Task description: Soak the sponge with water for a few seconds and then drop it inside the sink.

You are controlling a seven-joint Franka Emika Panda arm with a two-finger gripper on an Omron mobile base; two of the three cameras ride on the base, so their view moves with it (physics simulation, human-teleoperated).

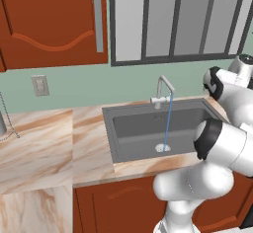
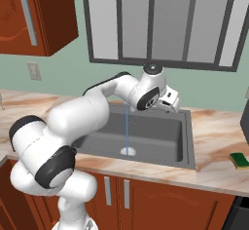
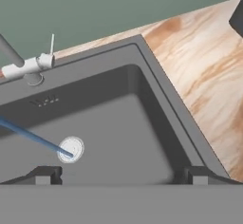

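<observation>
Over on the marble tabletop (image 2: 219, 141) right of the sink (image 2: 187, 141), the sponge (image 2: 239, 160) lies near the front edge, well apart from the arm, so I'd say the reach could nudge it off the edge or drag the arm through the water (image 2: 127, 126) running onto the drain (image 3: 71, 148). Above the basin the jaws stand wide apart, holding and touching nothing.
</observation>
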